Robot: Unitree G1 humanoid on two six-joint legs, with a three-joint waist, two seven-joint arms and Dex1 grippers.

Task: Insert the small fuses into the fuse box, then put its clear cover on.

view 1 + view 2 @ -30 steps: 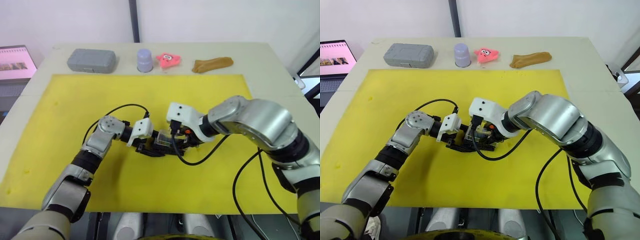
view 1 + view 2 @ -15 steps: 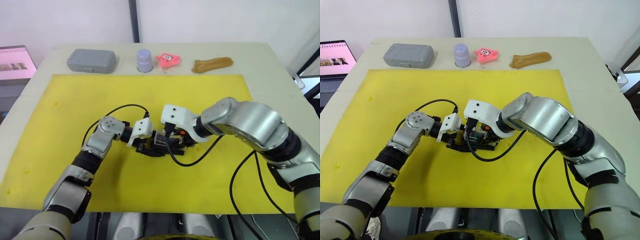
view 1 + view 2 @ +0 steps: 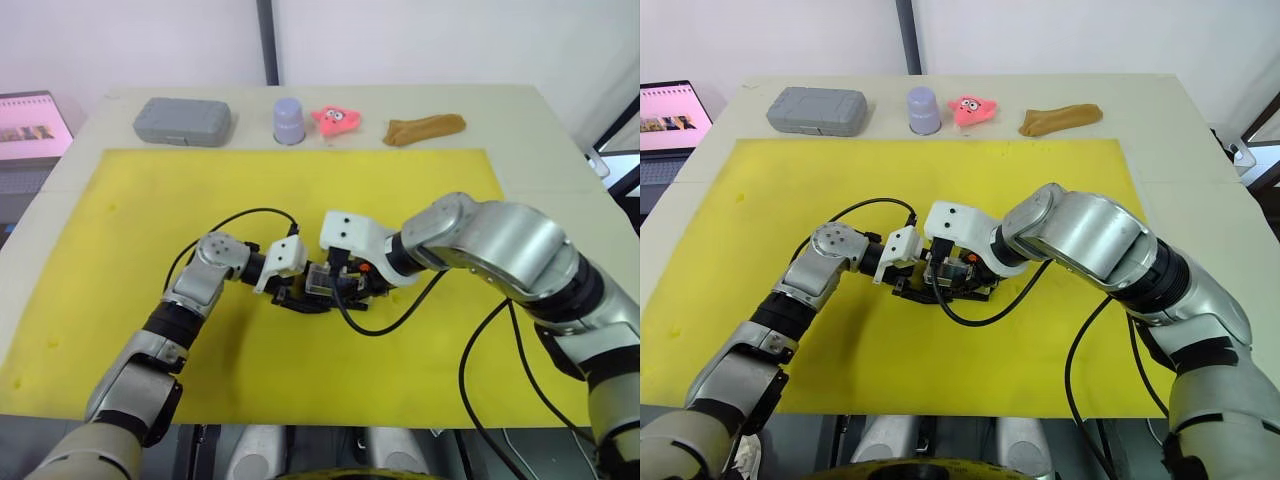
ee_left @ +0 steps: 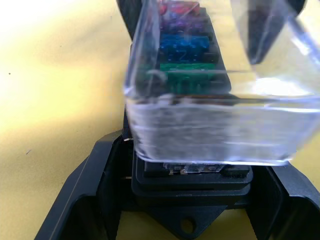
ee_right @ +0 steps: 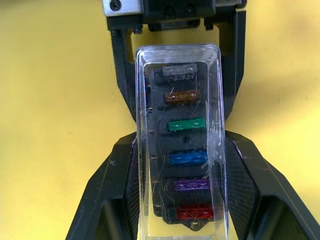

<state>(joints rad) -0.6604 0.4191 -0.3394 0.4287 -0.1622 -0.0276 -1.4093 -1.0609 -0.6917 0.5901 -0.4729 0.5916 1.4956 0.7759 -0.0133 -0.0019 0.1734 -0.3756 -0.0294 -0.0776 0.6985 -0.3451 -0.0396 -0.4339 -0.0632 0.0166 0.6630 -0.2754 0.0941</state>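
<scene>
Together, the left gripper (image 3: pixel 292 297) and right gripper (image 3: pixel 340 288) meet on the yellow mat (image 3: pixel 140 200). The left grips the black fuse box (image 4: pixel 192 175) by its end; the right is clamped on the clear cover (image 5: pixel 180 140), held over the box. Six small fuses (image 5: pixel 186 124) sit slotted beneath it. No writing is legible.

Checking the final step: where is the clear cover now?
The clear cover sits over the fuse box mid-mat, between the left hand and right hand.
</scene>
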